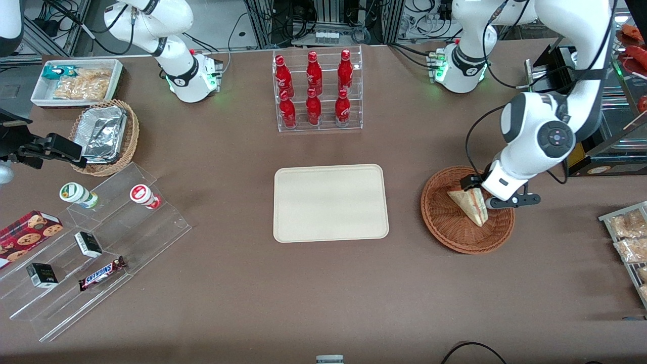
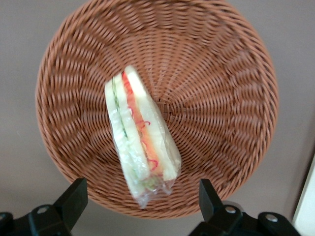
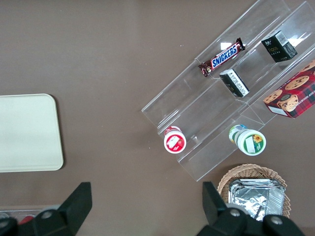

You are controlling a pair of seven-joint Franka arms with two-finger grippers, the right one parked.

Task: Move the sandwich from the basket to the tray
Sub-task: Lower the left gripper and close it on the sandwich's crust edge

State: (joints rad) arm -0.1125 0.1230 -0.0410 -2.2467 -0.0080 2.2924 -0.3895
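Note:
The sandwich (image 1: 469, 204), a plastic-wrapped white-bread wedge with orange and green filling, lies in the round reddish-brown wicker basket (image 1: 451, 241). My left gripper (image 1: 488, 194) hangs just above the basket, over the part of the sandwich farther from the front camera. In the left wrist view the sandwich (image 2: 140, 137) lies across the basket's (image 2: 221, 73) middle, and the gripper (image 2: 141, 202) is open and empty, its fingers standing wide to either side of the sandwich's wrapped end. The cream-beige tray (image 1: 331, 202) lies bare at the table's middle, beside the basket.
A clear rack of red bottles (image 1: 317, 91) stands farther from the front camera than the tray. A clear stepped shelf (image 1: 96, 253) with snacks, a tan wicker basket of foil trays (image 1: 103, 136) and a white snack bin (image 1: 76, 81) lie toward the parked arm's end. Bagged snacks (image 1: 627, 237) lie at the working arm's end.

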